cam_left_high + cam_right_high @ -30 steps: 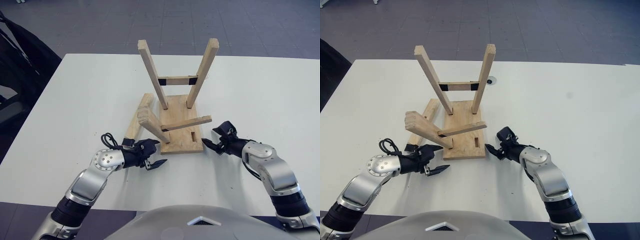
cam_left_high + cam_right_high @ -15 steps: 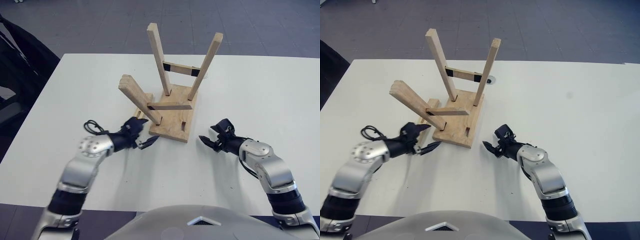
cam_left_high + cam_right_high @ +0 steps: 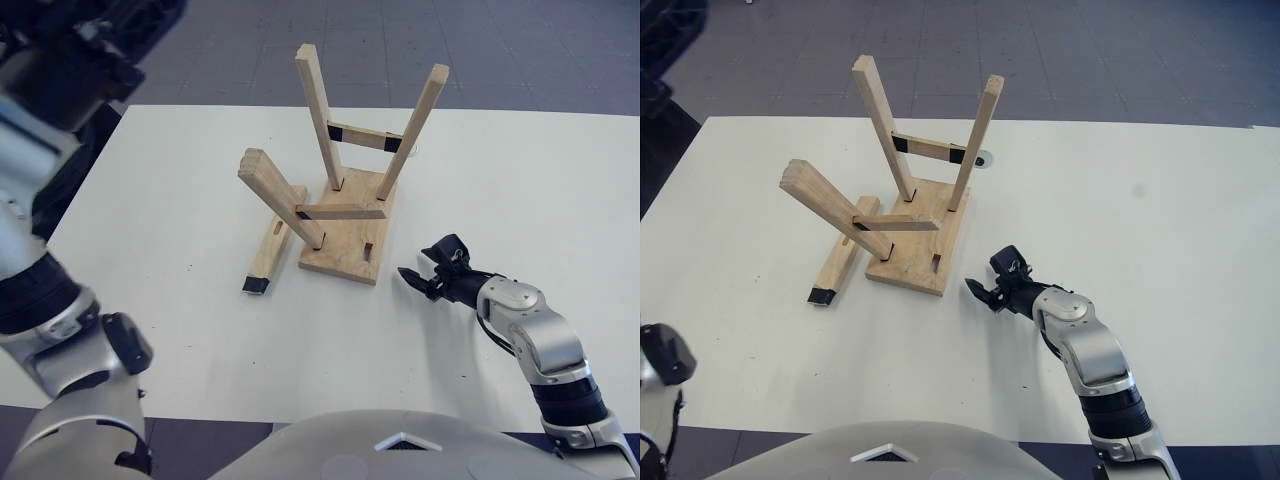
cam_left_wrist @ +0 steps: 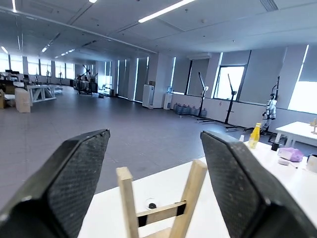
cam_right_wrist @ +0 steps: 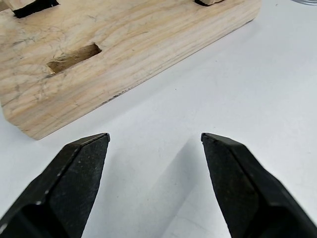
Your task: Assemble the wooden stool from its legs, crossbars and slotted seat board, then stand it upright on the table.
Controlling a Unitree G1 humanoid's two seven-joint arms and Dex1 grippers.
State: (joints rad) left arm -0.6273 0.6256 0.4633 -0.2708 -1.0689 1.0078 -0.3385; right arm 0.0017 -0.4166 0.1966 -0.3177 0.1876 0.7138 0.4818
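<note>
L gripper [image 4: 153,144] is up high, well off the table [image 3: 520,180], fingers [image 4: 64,188] spread wide w/ nothing btwn them; its cam looks over the tops of the two upright legs. On the table, furthest L of the parts, a loose leg [image 3: 268,255] lies flat, black-tipped end toward the robot, just beside the L edge of the seat board [image 3: 345,258]. The board lies flat, slots up. Next R, a tilted leg [image 3: 280,198] leans out to the L from the board's near-L corner. It carries a crossbar [image 3: 340,211] whose free R end hangs in air w/ no leg on it. Behind, two upright legs [image 3: 320,115] stand in the far slots, splayed a bit, joined by a taped crossbar [image 3: 365,137]. Slots as holders: three seem to have a leg in; the near-R slot [image 5: 74,57] is open, prob. where the loose leg goes. R gripper [image 5: 154,141] sits low over the table just R of the board's near-R corner, not touching it, jaws wide apart, holding nothing. Handling, my guess: plain wood, stiff, light, not fragile, dry so decent grip. Joints look push-fit, so the tilted leg may rock or pull out if knocked. Take the loose leg approx mid-length across its narrow faces; brace the board by an edge while pushing in.
</note>
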